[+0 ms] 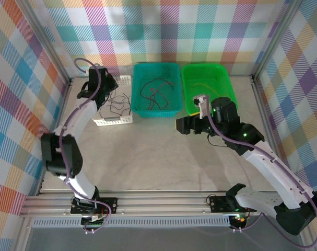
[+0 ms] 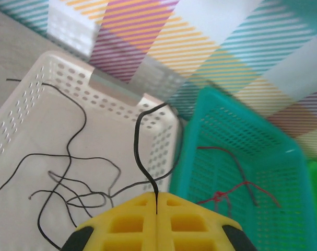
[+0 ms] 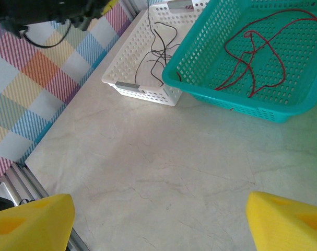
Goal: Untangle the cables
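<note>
From where I stand, the left end effector is clenched on one black cable, which rises from between its yellow fingers and curls toward the far rim of the white basket. The other black cables lie in loose loops on that basket's floor. My worry is that the pinched strand seems to cross those loops low down. A pull could drag the whole bunch up instead of freeing one wire, or catch a strand in the basket's holes. A wire that thin could also slip out of the grip. The right end effector hangs spread wide and empty over the bare tabletop, just in front of the teal basket. The red cables lie snarled in that basket. I cannot tell whether the black loops are truly knotted or merely overlapping, nor where the held strand's far end finishes. From above, the green basket shows only a faint pale line inside, and the right arm covers its near edge.
</note>
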### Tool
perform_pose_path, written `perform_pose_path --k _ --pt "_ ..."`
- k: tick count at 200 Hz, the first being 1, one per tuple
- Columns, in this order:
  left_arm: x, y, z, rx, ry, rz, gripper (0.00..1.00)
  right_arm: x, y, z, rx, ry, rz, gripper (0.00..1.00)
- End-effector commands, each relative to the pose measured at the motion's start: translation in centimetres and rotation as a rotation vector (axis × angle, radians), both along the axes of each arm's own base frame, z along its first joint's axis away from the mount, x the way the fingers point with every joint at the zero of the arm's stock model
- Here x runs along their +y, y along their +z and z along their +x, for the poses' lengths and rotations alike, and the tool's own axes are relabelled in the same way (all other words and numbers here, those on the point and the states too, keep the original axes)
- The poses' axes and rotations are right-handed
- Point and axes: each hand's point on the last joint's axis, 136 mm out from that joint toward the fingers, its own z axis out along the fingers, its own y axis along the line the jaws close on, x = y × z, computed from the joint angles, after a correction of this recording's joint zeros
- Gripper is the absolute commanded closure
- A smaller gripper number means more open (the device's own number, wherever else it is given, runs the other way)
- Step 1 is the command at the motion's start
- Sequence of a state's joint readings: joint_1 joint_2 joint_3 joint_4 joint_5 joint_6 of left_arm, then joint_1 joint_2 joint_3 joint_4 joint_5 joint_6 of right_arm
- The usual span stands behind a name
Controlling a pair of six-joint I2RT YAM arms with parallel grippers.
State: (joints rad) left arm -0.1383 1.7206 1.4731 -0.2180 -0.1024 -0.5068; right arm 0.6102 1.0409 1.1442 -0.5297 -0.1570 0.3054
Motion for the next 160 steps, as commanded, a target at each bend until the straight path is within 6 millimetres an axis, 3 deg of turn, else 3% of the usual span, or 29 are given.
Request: perform_pose_path --k 1,7,19,30,44,56,62,80,92,115,125,147,160 --pt "-0.8 -3.5 0.3 0.130 -0.076 0.010 0.99 -0.6 0.4 -0.4 -0.021 -0.011 -0.015 0.15" --pt "-1.0 -4.0 0.6 0.146 -0.081 0.004 0.92 -0.8 0.5 -0.4 -0.026 -0.018 -0.020 0.14" --pt "-1.1 -4.3 0.6 0.163 -0.081 -0.002 0.57 -1.3 0.5 -0.3 -0.032 -0.045 -0.031 0.13" --pt "-0.8 -3.6 0.1 0.151 -0.066 0.002 0.37 -1.9 0.8 -0.3 -0.047 -0.069 -0.042 0.10" --pt "-0.7 -2.0 -0.8 0.117 -0.070 0.000 0.24 -3.1 1.0 0.0 -0.075 -0.126 -0.058 0.00" --pt "-0.9 -0.9 -1.7 0.103 -0.085 0.007 0.12 -4.4 1.2 0.4 -0.114 -0.184 -0.077 0.00" --pt "-0.8 -0.6 -2.2 0.101 -0.084 0.016 0.01 -4.9 1.2 0.4 -0.127 -0.205 -0.082 0.00" --pt "-0.6 -0.4 -3.8 0.109 -0.090 0.024 0.00 -6.6 1.4 1.0 -0.154 -0.290 -0.110 0.00" --pt "-0.1 0.1 -5.2 0.115 -0.078 0.037 0.00 -9.4 1.7 2.0 -0.214 -0.435 -0.159 0.00" --pt "0.7 2.8 -7.9 0.048 -0.069 0.073 0.00 -14.6 1.2 3.7 -0.438 -0.649 -0.302 0.00" --pt "1.3 3.4 -9.1 0.020 -0.057 0.102 0.00 -17.3 -0.2 4.7 -0.471 -0.749 -0.354 0.00" --pt "3.2 2.8 -12.1 -0.033 -0.010 0.188 0.00 -22.5 -5.9 6.0 -0.301 -0.895 -0.430 0.00" --pt "4.6 1.5 -13.7 -0.057 0.050 0.222 0.00 -23.5 -7.3 6.8 -0.279 -0.939 -0.417 0.00"
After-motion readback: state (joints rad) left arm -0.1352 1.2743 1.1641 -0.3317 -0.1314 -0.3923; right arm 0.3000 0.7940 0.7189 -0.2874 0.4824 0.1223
